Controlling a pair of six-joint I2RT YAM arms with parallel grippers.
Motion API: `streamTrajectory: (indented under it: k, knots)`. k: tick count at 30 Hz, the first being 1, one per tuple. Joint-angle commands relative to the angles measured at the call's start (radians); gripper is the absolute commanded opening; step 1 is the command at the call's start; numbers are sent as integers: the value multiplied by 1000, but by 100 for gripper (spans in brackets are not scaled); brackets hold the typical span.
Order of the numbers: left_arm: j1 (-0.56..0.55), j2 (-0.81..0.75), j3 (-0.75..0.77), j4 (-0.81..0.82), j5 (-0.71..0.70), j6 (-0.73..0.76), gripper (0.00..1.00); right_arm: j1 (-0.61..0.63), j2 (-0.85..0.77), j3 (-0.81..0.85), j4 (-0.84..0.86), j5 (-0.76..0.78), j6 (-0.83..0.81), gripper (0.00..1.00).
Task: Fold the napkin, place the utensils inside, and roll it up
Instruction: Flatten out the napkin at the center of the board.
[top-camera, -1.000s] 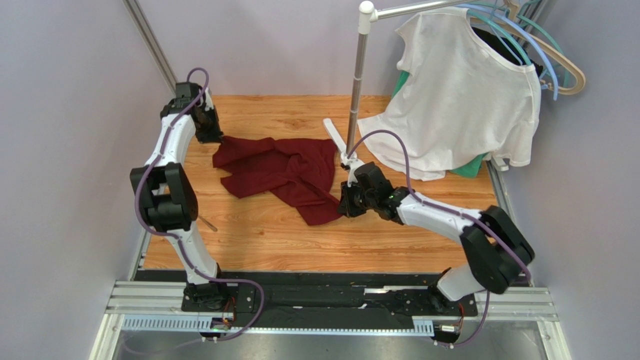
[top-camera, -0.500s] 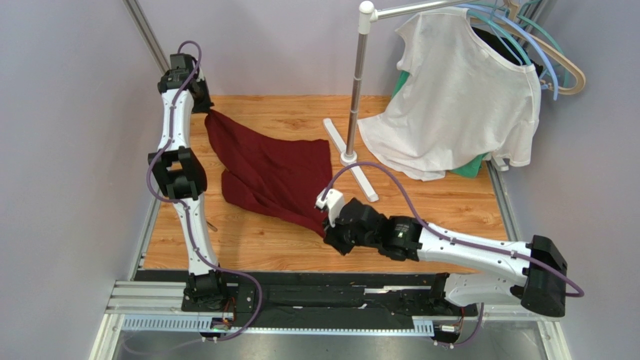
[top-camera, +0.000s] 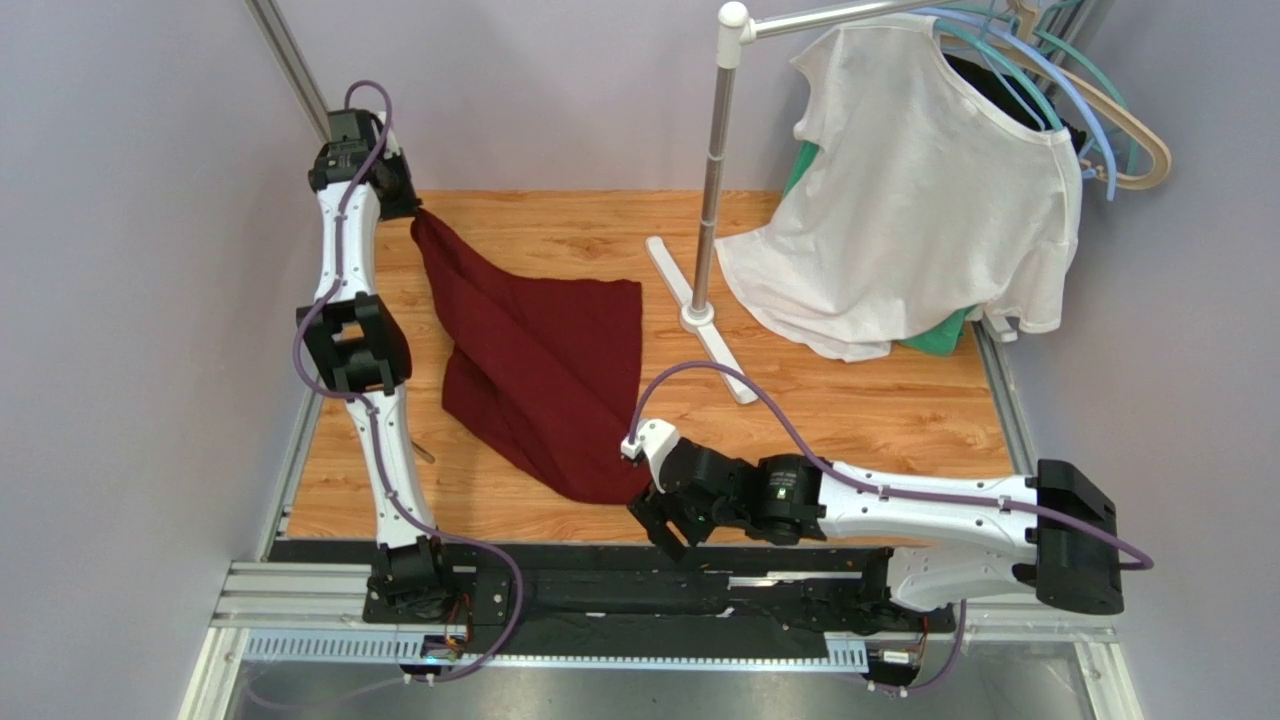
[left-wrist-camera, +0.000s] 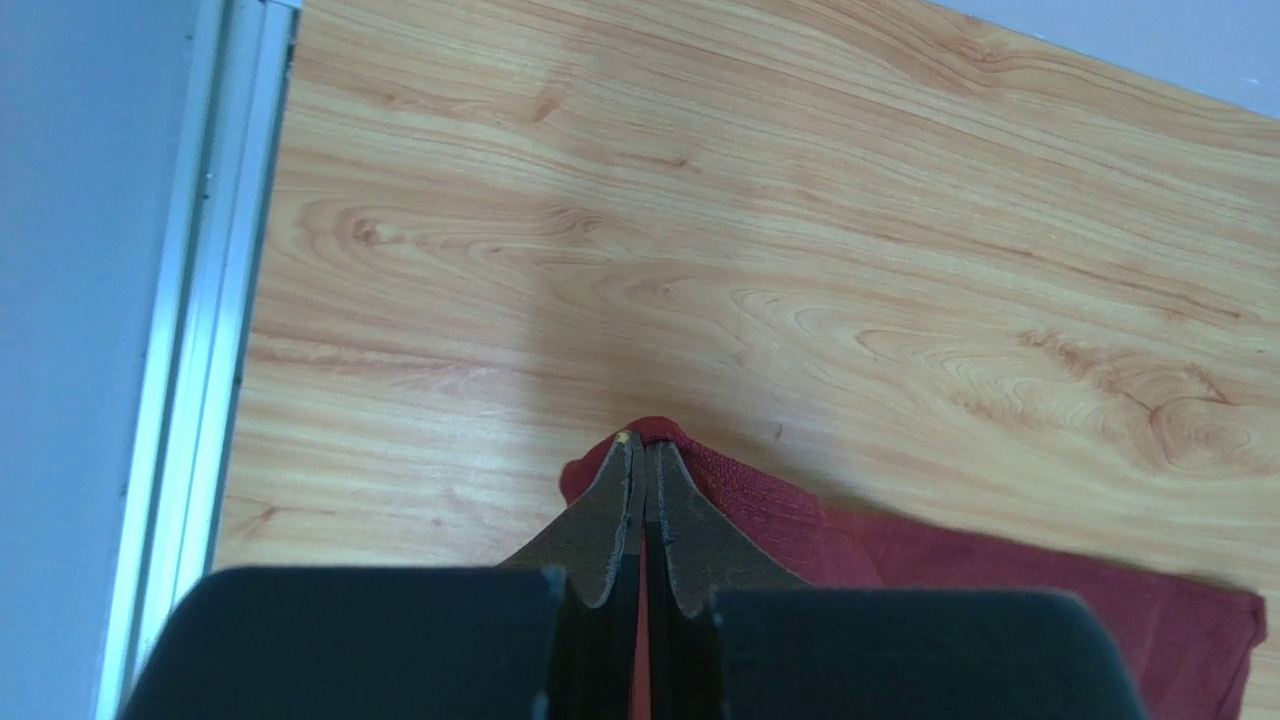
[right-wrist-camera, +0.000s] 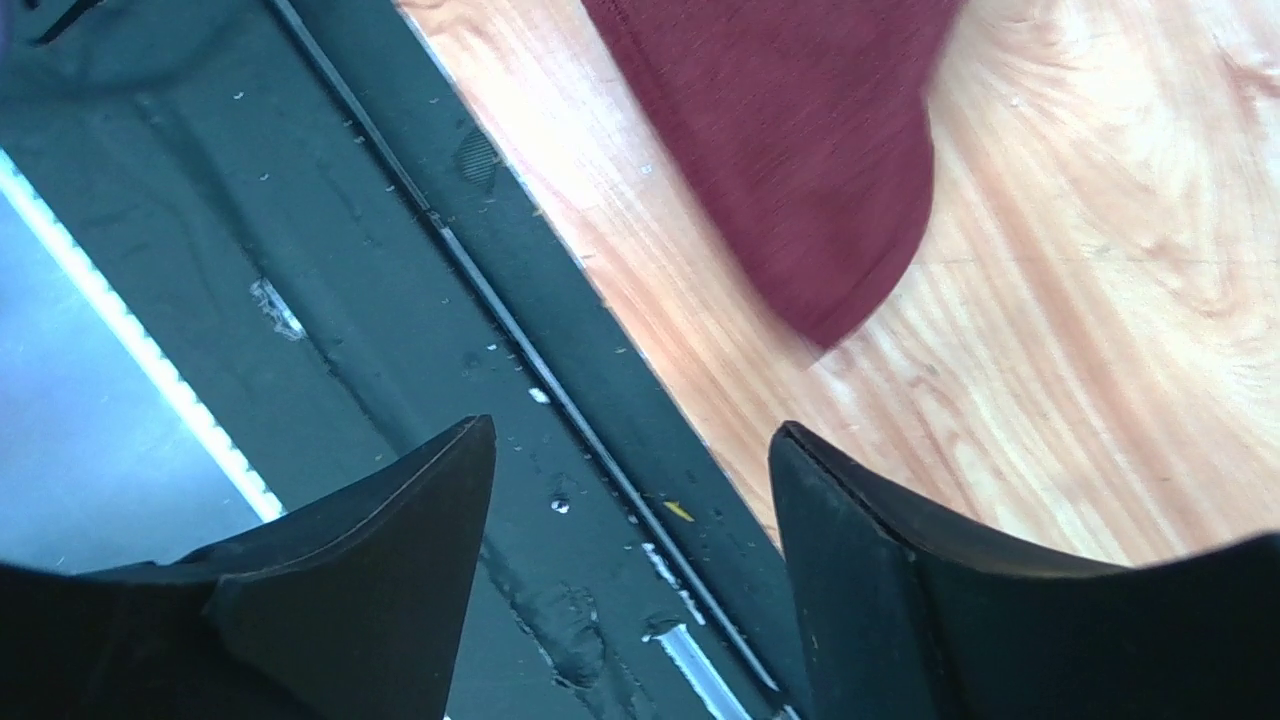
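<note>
The dark maroon napkin lies spread in a long diagonal from the back left of the wooden table toward its near edge. My left gripper is shut on the napkin's far corner, with red cloth pinched between its fingertips well above the wood. My right gripper hovers over the black rail at the near edge. Its jaws stand wide with nothing between them. The napkin's near corner lies on the wood, apart from the right fingers. I cannot make out the utensils.
A metal stand with a white foot rises at the back middle. A white T-shirt on hangers droops onto the table at the back right, over a green cloth. A thin grey sliver shows beside the left arm.
The left gripper drew its napkin corner to the back left. The right pulled the opposite corner toward the near edge, stretching the cloth flat, then opened and let it go.
</note>
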Motion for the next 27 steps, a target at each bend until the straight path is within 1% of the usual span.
streamTrajectory:
  k: [1, 2, 4, 5, 7, 8, 9, 10, 12, 13, 15, 16, 17, 19, 20, 22, 23, 24, 26, 27]
  knots:
    - [2, 25, -2, 38, 59, -3, 0, -72, 8, 144, 12, 28, -37, 72]
    - [4, 25, -2, 38, 67, -2, 0, -114, 26, 168, 19, 32, -76, 73]
    - [4, 32, 0, 41, 90, -5, 0, -168, 58, 254, 32, 48, -98, 72]
    - [4, 37, 1, 44, 103, -6, 0, -244, 81, 283, 61, 24, -101, 72]
    - [2, 39, 4, 51, 130, -10, 0, -320, 184, 352, 104, -26, -91, 72]
    - [1, 37, 6, 52, 125, -11, 0, -383, 225, 380, 143, -62, -91, 72]
    - [2, 37, 7, 54, 118, -11, 0, -409, 335, 409, 159, -103, -101, 72]
    - [2, 35, 10, 54, 114, -11, 0, -426, 389, 496, 165, -128, -104, 71]
    - [2, 34, 15, 54, 93, -13, 0, -458, 507, 594, 150, -151, -117, 71]
    - [2, 32, 15, 55, 88, -14, 0, -463, 613, 683, 138, -172, -117, 71]
    - [2, 32, 15, 52, 82, -17, 0, -484, 695, 757, 127, -197, -100, 71]
    - [2, 32, 13, 51, 81, -25, 0, -494, 769, 782, 131, -236, -80, 71]
    - [4, 32, 12, 49, 81, -28, 4, -512, 799, 829, 134, -250, -65, 71]
    - [2, 29, 9, 38, 84, -37, 14, -529, 857, 865, 139, -289, -25, 70]
    - [2, 25, 6, 35, 88, -42, 28, -544, 902, 879, 141, -298, -11, 70]
    - [2, -4, -20, 34, 99, -51, 49, -560, 934, 903, 145, -332, 15, 70]
    - [-1, -17, -32, 34, 99, -52, 63, -572, 962, 908, 151, -338, 34, 70]
    - [-5, -33, -46, 35, 85, -56, 68, -576, 971, 908, 153, -340, 41, 69]
    - [-13, -89, -94, 37, 71, -56, 75, -589, 989, 906, 150, -341, 51, 69]
    - [-20, -110, -135, 37, 62, -59, 82, -593, 1008, 906, 145, -340, 52, 69]
